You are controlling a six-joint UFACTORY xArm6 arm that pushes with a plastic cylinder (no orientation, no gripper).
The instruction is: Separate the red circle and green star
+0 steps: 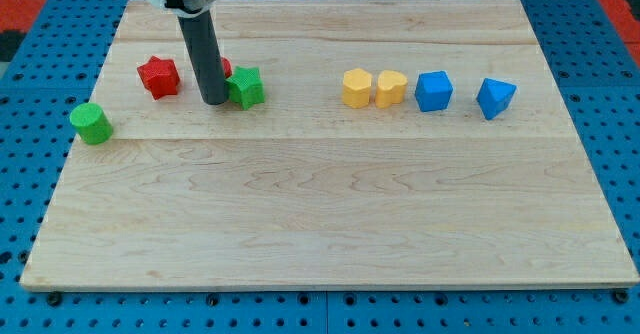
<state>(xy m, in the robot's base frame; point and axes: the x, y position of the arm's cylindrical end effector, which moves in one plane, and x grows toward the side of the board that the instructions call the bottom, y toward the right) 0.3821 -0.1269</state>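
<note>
Bright, even light falls from overhead on the wooden board, with no glare on the pale grain and only thin, soft shadows tucked under each block, such as the green star and the blue blocks toward 2 o'clock. The dark rod carries a faint sheen along its side. Focus is sharp throughout, edges straight, without blur.
</note>
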